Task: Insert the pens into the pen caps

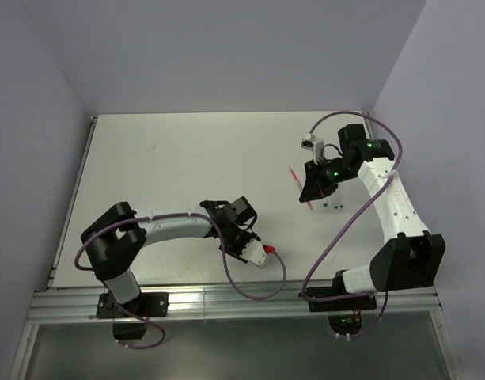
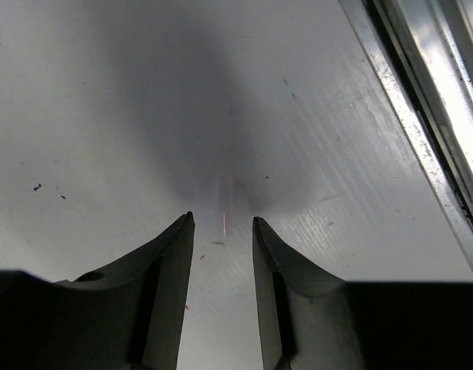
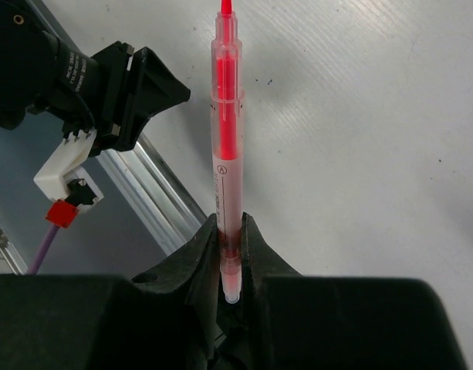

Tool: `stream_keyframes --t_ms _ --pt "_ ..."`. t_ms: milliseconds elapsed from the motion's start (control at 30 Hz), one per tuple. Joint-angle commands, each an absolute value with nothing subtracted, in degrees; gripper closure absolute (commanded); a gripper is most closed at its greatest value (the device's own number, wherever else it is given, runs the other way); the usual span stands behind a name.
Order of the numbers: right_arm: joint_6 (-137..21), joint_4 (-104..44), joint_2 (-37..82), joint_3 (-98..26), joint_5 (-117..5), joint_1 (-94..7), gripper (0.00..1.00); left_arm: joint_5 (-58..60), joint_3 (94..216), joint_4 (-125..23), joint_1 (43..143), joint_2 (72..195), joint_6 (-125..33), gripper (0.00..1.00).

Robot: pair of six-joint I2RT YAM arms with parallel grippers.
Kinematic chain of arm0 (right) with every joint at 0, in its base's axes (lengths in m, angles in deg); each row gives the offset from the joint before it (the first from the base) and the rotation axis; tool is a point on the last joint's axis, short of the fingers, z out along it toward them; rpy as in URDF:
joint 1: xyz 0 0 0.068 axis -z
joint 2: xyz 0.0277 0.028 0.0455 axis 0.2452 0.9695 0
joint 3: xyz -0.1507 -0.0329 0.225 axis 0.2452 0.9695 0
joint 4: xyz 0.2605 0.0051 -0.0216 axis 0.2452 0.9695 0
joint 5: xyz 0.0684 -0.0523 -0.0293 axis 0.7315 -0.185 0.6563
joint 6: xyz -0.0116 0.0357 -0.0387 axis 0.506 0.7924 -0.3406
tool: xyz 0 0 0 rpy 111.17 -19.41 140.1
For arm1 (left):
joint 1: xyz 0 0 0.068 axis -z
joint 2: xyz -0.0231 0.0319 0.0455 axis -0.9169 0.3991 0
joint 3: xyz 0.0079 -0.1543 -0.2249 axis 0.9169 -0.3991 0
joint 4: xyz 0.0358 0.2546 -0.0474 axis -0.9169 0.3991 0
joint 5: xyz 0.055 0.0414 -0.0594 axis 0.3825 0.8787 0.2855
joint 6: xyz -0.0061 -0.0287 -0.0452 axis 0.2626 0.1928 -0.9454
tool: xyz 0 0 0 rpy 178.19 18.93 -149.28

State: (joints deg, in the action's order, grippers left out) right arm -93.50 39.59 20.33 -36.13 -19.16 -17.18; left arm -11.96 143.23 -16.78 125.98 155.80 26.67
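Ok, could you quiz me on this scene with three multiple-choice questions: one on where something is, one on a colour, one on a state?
1. Where is the pen?
A) lying loose
B) between the fingers of the right gripper
C) stuck in a holder

2. What colour is the pen's core?
A) blue
B) red
C) green

3. How do the fingers of the left gripper stand?
A) open, with a gap between them
B) pressed shut
C) clamped on a second pen

Answers: 1 B, the right wrist view shows the fingers pinching the barrel. 2 B, red shows through the clear barrel. 3 A, the left wrist view shows a gap between the fingers.
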Motion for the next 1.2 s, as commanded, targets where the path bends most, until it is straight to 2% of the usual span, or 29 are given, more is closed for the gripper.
stream_keyframes --t_ms 0,133,267,300,400,433,633,767,833,900,1000,1167 --pt "-95.0 40.0 19.7 -35.2 -18.5 -16.3 1.00 -10.8 142.7 -19.4 126.3 157.4 29.5 0.59" --pt "-95.3 40.2 19.8 -35.0 -17.9 -16.0 1.00 -11.1 144.3 -17.2 126.3 160.2 29.7 0.63" --pt "-95.8 40.3 20.4 -34.5 -17.7 -15.9 1.00 -11.6 144.9 -15.6 126.3 162.4 29.7 0.71" --pt "-95.8 40.3 20.5 -34.5 -17.6 -15.9 1.00 -11.6 145.1 -15.2 126.3 162.5 30.1 0.80" --pt "-95.2 40.5 21.2 -34.8 -16.4 -15.9 1.00 -12.0 145.4 -11.6 126.3 161.9 30.8 0.97" --pt "-95.0 40.6 21.2 -34.8 -15.7 -15.9 1.00 -12.0 145.4 -10.5 126.3 161.1 30.7 1.00" --pt "-97.8 40.0 23.9 -32.1 -5.6 -17.5 1.00 -4.2 144.2 -3.9 126.2 145.3 30.0 1.00" --pt "-97.1 37.9 26.7 -33.3 -1.3 -23.8 1.00 5.1 144.7 -3.6 124.3 132.7 37.0 1.00" --pt "-96.2 35.7 27.0 -34.0 -0.9 -28.0 1.00 12.1 141.5 -10.3 122.2 128.5 45.7 1.00" --pt "-94.2 33.2 27.0 -34.7 -1.7 -31.8 1.00 14.3 138.7 -16.1 118.2 122.8 55.2 1.00" --pt "-91.6 31.0 26.6 -35.8 -3.7 -37.5 1.00 13.1 138.7 -24.8 112.7 118.6 59.3 1.00" --pt "-87.2 28.7 25.7 -36.6 -5.5 -42.9 1.00 9.9 134.3 -39.7 111.0 111.4 62.2 1.00"
